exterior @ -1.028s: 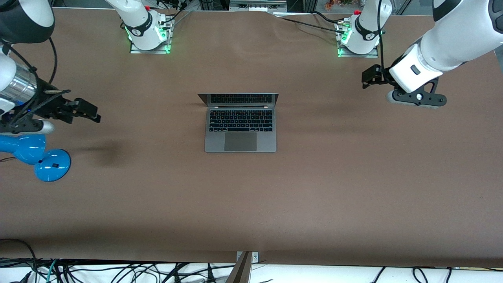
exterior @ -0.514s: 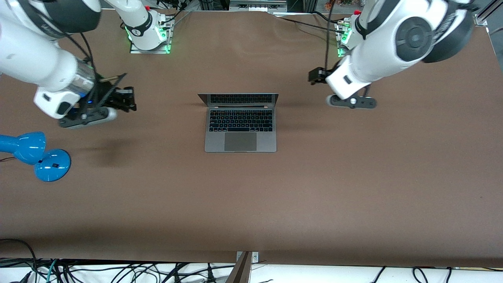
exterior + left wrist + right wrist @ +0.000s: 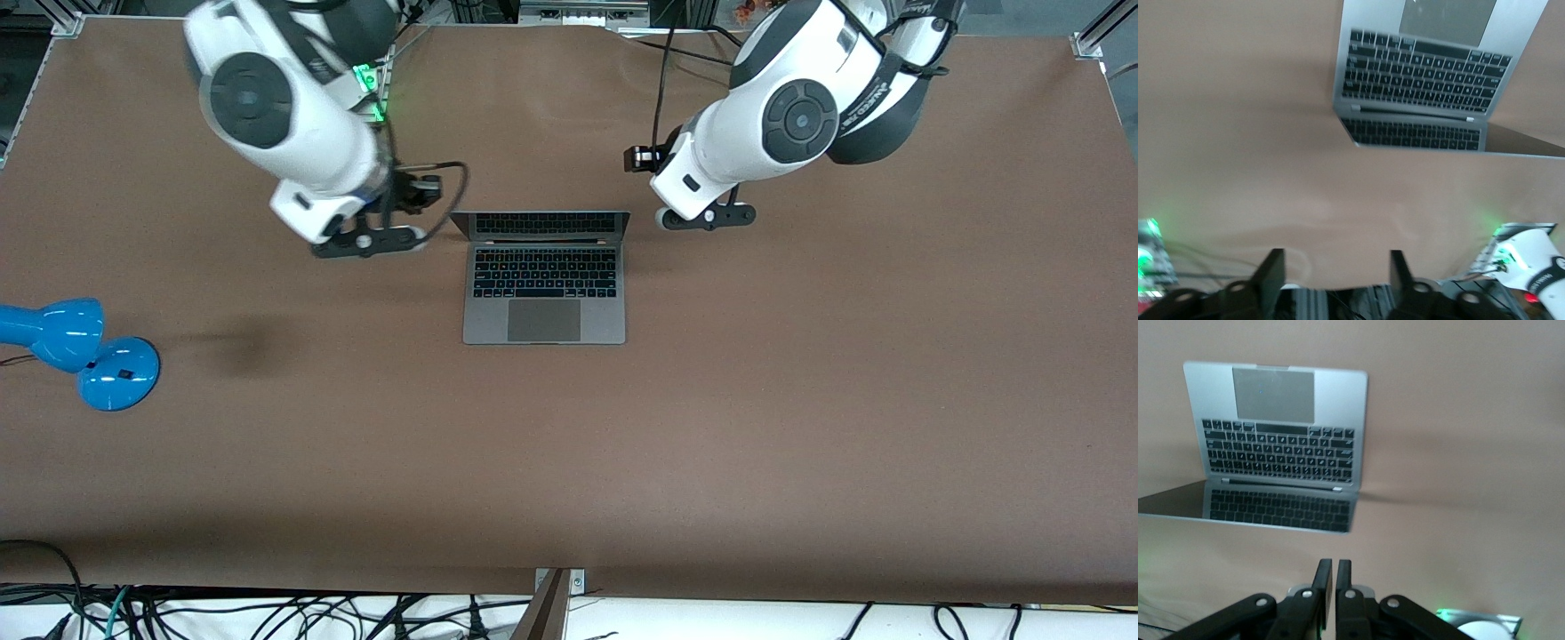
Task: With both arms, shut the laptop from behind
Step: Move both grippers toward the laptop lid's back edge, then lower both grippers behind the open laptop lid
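The space-grey laptop stands open in the middle of the brown table, its lid upright at the edge toward the robot bases. It also shows in the left wrist view and the right wrist view. My left gripper hangs over the table beside the lid's corner toward the left arm's end; its fingers are spread wide and hold nothing. My right gripper hangs over the table beside the lid's other corner; its fingers are pressed together and hold nothing. Neither gripper touches the laptop.
A blue desk lamp lies near the table's edge at the right arm's end. The arm bases with green lights stand along the table's edge by the robots. Cables hang along the table's edge nearest the front camera.
Both arms have swung in from the table's ends toward the laptop's lid. The laptop has not moved and its lid stands as before.
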Robot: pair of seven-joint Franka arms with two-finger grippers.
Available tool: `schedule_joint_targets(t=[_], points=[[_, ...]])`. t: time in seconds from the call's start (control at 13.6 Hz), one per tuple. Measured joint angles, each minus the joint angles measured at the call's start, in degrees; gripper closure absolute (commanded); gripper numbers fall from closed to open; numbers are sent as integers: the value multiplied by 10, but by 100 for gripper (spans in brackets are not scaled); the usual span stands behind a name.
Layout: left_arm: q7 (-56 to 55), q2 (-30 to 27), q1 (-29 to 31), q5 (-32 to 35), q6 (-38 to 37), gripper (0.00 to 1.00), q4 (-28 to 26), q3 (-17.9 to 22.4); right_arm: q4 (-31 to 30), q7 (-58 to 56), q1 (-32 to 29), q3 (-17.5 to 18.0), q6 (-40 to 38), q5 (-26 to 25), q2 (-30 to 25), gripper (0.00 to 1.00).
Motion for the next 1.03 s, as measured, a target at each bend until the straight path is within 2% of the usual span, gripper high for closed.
schedule_joint_targets(t=[0.22,0.66,0.95,1.03], points=[[-15,12,-6,-33,3,100,-7,0,0,14,15,0,-1,39,28,91],[-19,57,-6,-35,58,100,-7,0,-1,13,19,-1,-23,80,88,90],[-31,95,-6,-35,103,100,-7,0,-1,13,40,-1,-38,85,122,91],[-33,102,-6,-35,112,100,-7,0,-1,13,44,-1,-39,85,126,96]])
